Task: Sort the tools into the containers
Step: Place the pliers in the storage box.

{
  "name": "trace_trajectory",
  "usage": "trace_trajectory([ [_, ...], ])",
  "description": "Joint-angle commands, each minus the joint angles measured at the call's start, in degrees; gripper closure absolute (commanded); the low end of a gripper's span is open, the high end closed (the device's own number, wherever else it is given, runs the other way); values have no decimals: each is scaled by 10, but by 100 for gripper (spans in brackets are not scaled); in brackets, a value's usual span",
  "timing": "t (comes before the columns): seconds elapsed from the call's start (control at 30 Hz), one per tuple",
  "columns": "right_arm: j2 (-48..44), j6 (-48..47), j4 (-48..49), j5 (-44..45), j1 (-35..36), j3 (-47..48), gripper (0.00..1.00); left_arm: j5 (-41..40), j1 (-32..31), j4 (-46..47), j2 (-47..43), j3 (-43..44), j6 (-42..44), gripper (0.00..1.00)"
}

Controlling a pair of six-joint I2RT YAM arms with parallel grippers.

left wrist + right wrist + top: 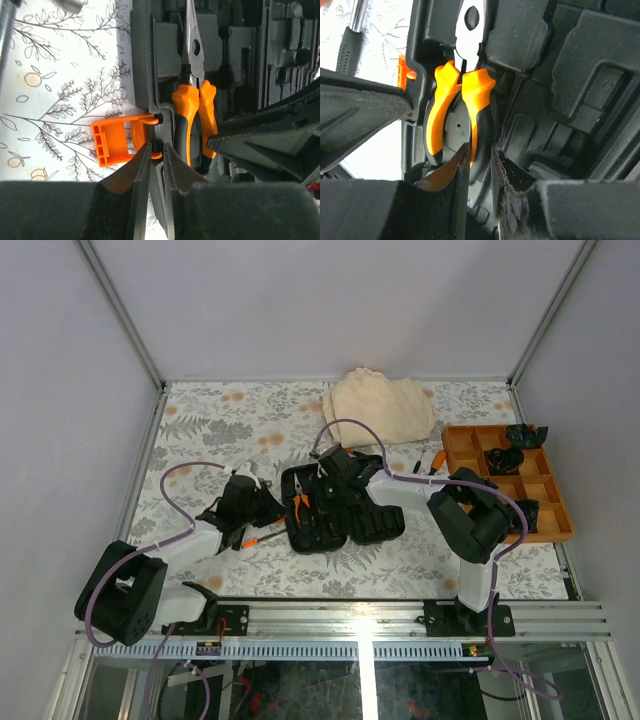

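Note:
The black tool case lies open in the middle of the table. Orange-handled pliers lie in a moulded slot in its left half. My left gripper is at the case's left edge. In the left wrist view it is closed on the case's rim beside the orange latch, with the pliers just beyond. My right gripper reaches into the case and is closed on the pliers' right handle. A screwdriver lies left of the case.
A beige folded cloth lies at the back. An orange compartment tray with dark items stands at the right. A small orange-handled tool lies between the case and the tray. A chrome shaft with a black grip lies outside the case.

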Motion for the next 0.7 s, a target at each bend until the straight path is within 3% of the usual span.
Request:
trace_trajectory([
  [0.0,-11,21,-3,16,-3,14,84,2,-21,-48,-10,-28,-8,87],
  [0.3,-39,24,13,-9,-2,-8,69,-6,-36,-55,-22,-30,-15,88],
  [0.67,-89,-25,3,33,-3,-16,62,-15,-37,-78,-36,-18,-9,88],
])
